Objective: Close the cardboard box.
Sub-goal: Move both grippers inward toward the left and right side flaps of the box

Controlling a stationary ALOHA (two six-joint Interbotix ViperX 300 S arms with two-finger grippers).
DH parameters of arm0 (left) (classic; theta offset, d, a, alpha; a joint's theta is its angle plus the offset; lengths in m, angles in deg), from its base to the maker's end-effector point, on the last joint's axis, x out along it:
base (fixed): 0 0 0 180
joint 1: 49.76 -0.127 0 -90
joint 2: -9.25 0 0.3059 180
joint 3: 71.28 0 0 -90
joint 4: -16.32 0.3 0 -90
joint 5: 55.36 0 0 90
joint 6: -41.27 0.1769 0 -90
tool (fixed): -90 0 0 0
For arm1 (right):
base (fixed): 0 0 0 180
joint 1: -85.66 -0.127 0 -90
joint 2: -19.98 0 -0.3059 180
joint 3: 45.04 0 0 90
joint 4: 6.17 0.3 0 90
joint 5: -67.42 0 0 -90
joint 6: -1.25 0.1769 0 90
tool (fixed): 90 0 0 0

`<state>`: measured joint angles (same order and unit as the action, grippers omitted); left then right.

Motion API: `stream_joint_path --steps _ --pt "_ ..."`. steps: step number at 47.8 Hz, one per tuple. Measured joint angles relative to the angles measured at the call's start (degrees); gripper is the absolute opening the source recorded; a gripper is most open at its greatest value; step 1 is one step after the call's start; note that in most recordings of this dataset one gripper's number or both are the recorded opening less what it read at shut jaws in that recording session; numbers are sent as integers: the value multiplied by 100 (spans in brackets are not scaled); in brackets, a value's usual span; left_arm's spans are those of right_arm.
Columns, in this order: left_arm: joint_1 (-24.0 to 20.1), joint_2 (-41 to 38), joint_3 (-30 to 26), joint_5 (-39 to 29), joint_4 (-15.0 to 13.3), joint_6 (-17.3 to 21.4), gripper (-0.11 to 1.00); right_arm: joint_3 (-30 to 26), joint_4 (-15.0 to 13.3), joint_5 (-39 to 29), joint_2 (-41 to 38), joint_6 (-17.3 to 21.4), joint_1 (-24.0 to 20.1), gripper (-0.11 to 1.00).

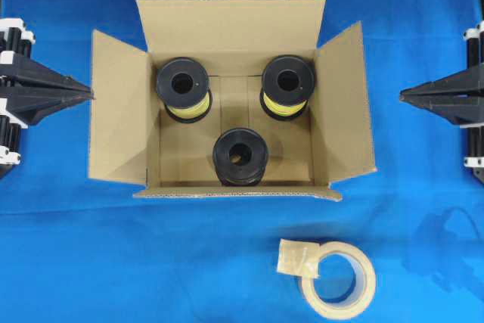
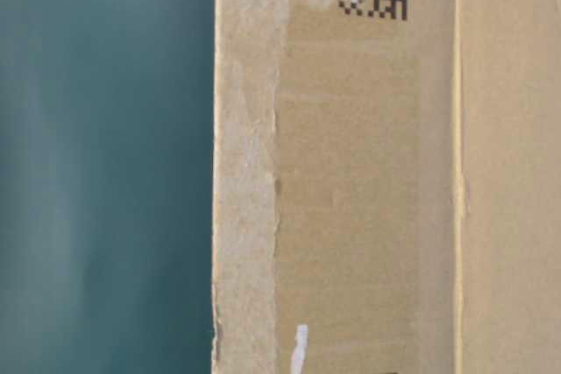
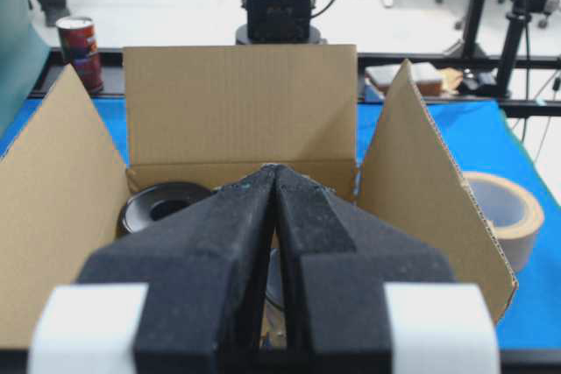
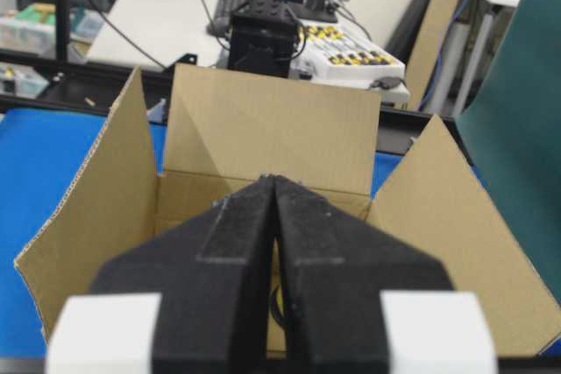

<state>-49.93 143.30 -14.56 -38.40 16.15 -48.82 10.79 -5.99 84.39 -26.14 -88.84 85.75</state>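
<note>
The cardboard box (image 1: 227,32) stands open in the middle of the blue cloth, all its flaps spread outward. Inside stand three black spools (image 1: 183,85), two of them wound with yellow wire. My left gripper (image 1: 89,96) is shut and empty, its tip just at the outer edge of the left flap (image 1: 117,111). My right gripper (image 1: 403,96) is shut and empty too, a short way off the right flap (image 1: 344,104). In the left wrist view the shut tips (image 3: 275,168) point into the box (image 3: 237,102); the right wrist view shows the same (image 4: 273,179). The table-level view holds the box wall (image 2: 351,181) and, on the left, a teal-green backdrop.
A roll of beige tape (image 1: 337,279) lies on the cloth in front of the box, right of centre, also in the left wrist view (image 3: 504,212). A red can (image 3: 79,45) stands beyond the table's far side. Blue cloth (image 1: 76,247) covers the table.
</note>
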Motion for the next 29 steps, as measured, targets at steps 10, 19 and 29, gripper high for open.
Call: stream_joint_path --steps 10,19,29 --pt "18 554 -26 -888 -149 26 0 -35 -9 -378 167 53 0 0" --pt "-18 1239 -62 -2232 -149 26 0 -88 97 -1494 510 70 0 0" --pt "-229 1485 185 -3173 -167 -44 0 158 149 -1951 510 105 0 0"
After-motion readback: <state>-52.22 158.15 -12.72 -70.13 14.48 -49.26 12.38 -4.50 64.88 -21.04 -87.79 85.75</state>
